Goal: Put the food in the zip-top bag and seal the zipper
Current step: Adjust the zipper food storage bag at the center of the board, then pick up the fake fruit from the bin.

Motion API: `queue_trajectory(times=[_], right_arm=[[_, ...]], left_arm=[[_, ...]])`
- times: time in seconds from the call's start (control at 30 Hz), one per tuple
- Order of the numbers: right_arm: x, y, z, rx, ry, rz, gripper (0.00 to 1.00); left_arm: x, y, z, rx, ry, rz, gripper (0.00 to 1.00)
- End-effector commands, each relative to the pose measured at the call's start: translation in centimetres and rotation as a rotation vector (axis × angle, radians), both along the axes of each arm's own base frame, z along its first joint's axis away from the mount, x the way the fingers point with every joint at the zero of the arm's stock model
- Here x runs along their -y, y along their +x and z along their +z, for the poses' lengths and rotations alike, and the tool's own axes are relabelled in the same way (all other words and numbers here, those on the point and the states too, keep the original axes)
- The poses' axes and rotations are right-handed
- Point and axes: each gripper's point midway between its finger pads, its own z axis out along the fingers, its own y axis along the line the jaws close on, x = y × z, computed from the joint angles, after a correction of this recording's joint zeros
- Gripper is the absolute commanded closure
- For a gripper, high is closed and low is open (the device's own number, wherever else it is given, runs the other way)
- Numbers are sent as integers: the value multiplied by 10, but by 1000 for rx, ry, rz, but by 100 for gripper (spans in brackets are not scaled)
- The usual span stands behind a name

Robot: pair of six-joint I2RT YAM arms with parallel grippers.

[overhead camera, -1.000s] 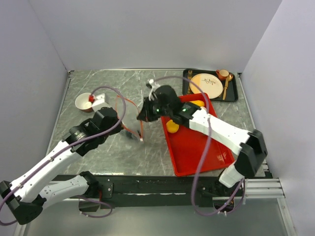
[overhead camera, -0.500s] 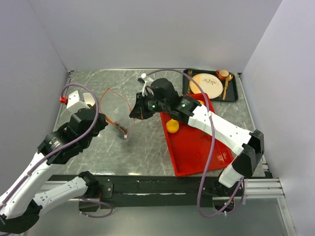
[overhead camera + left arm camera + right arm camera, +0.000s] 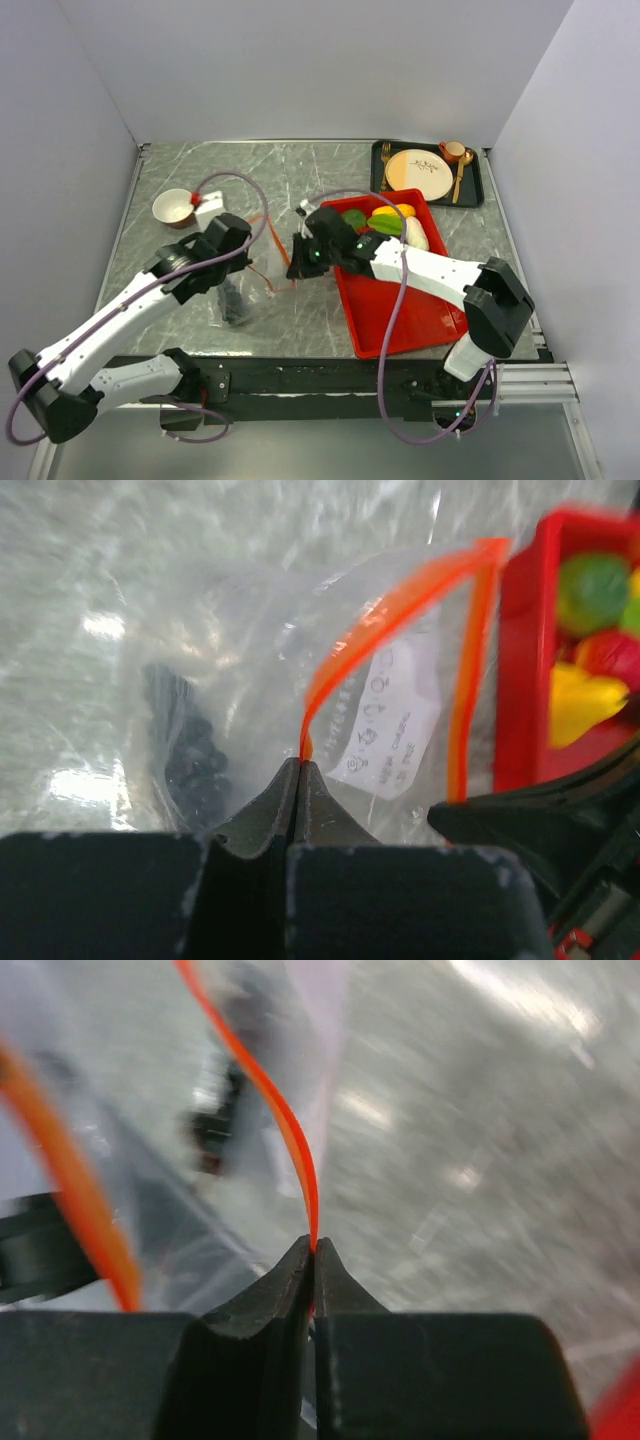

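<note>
The clear zip-top bag [image 3: 245, 290] hangs between my two grippers over the marble table, its mouth open. Dark purple grapes [image 3: 232, 302] lie inside it; they also show in the left wrist view [image 3: 190, 760]. My left gripper [image 3: 257, 264] is shut on the orange-red zipper strip [image 3: 380, 630] at one side of the mouth. My right gripper [image 3: 297, 268] is shut on the strip [image 3: 270, 1100] at the other side. More food sits in the red tray [image 3: 400, 310]: a green piece [image 3: 353, 217], a yellow piece [image 3: 397, 211] and a white piece [image 3: 416, 236]. The slider is not visible.
A black tray [image 3: 475, 190] with a cream plate [image 3: 418, 173], gold cutlery and a small cup stands at the back right. A small bowl [image 3: 173, 207] sits at the back left. Walls close in three sides.
The right gripper moved its side of the bag's mouth toward the near side and down. The left arm swung back from the far left. The bag now sags lower with the grapes in it.
</note>
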Motion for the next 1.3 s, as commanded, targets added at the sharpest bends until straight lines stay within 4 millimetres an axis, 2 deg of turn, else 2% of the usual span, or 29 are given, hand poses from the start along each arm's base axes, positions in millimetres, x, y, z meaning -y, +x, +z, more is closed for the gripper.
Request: queue_trajectory(times=[0.0,0.07,0.17,0.2,0.23,0.27,0.33,0.37,0.47,0.53,0.63,0.73,0.83,0.93,1.13,1.27], right_arm=[[14,15,17,75,46,-149,77],[25,20,17,101,23,-195,63],[43,28,23,140,-1,-256,59],[47,29,25,148,-6,-267,48],[56,34,27,170,-20,-301,42],[63,36,38,194,-11,-321,40],[85,45,41,222,-39,-390,39],[96,47,52,243,-23,-417,33],[130,59,53,259,-41,-495,32],[154,68,44,250,-84,-547,32],[177,77,28,227,-152,-575,32],[181,82,9,193,-200,-560,31],[178,88,4,184,-215,-551,32],[176,96,-10,155,-258,-552,32],[169,107,-28,139,-299,-531,31],[167,115,-33,144,-307,-524,31]], left_arm=[[32,8,0,11,-74,-129,99],[42,10,2,12,-91,-164,99],[53,15,5,18,-98,-213,99],[58,15,6,12,-102,-240,99],[61,16,7,15,-105,-250,99],[64,17,10,24,-114,-264,99],[72,16,13,25,-133,-300,99],[74,15,13,25,-143,-311,99],[84,16,15,35,-183,-343,99],[91,15,11,30,-200,-362,99],[96,15,6,14,-207,-377,99],[99,17,4,8,-207,-382,99],[99,18,4,10,-204,-377,99],[99,18,2,6,-204,-371,99],[99,18,0,2,-205,-364,99],[100,21,0,-4,-192,-366,99]])
